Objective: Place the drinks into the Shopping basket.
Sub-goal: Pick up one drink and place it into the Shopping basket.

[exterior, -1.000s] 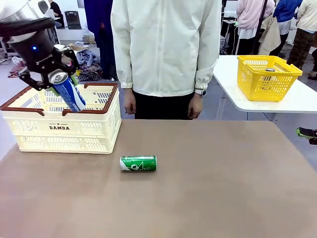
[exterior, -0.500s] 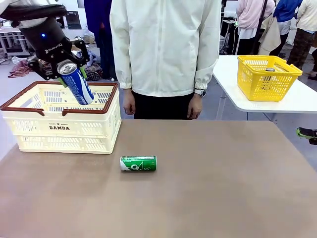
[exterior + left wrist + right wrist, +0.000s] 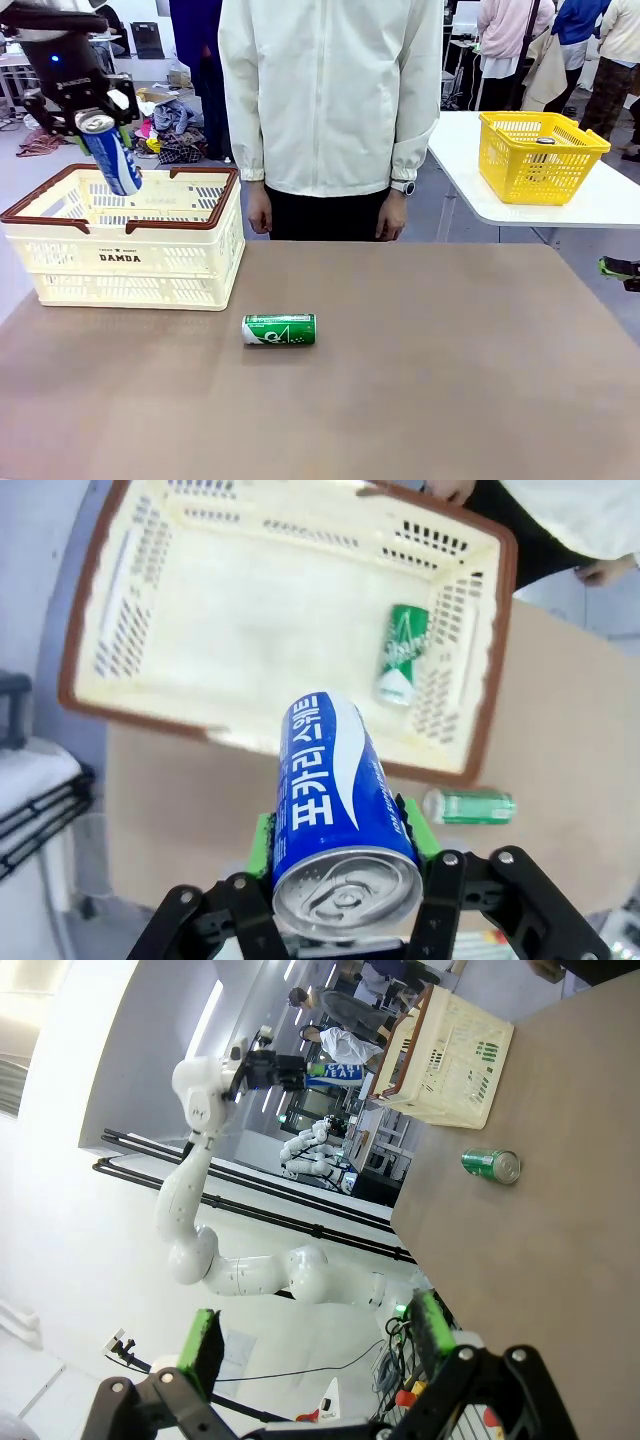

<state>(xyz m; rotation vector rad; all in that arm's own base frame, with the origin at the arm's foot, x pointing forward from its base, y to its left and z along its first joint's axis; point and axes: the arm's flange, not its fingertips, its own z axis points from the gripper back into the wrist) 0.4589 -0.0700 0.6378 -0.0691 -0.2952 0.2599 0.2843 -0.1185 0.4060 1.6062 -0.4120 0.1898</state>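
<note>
Three drinks show in your views: one blue and white can (image 3: 112,160) and two green ones. Your left gripper (image 3: 338,832) has its jaws closed about the blue can's upper end, a green pad pressed to each side just under the silver top, the lettering facing the wrist camera. In the front view the can hangs tilted, top up and to the left. Its lower end is still above the reddish-brown rim of the Shopping basket (image 3: 205,225), over the basket's left half. From your left wrist the can points down at the basket's pale floor, clear of the walls, and the way down is open.

One green can (image 3: 402,667) lies on its side inside the basket, close to a latticed wall. The other green can (image 3: 279,329) lies on its side on the brown table (image 3: 430,380), near the basket's near right corner but apart from it.

Your right gripper (image 3: 318,1345) is spread wide, with nothing between its pads and touching nothing, well apart from the basket.

A person (image 3: 330,100) in a white jacket stands at the table's far side, arms lowered, just right of the basket. A yellow basket (image 3: 540,150) sits on a white side table (image 3: 600,205) at the far right.
</note>
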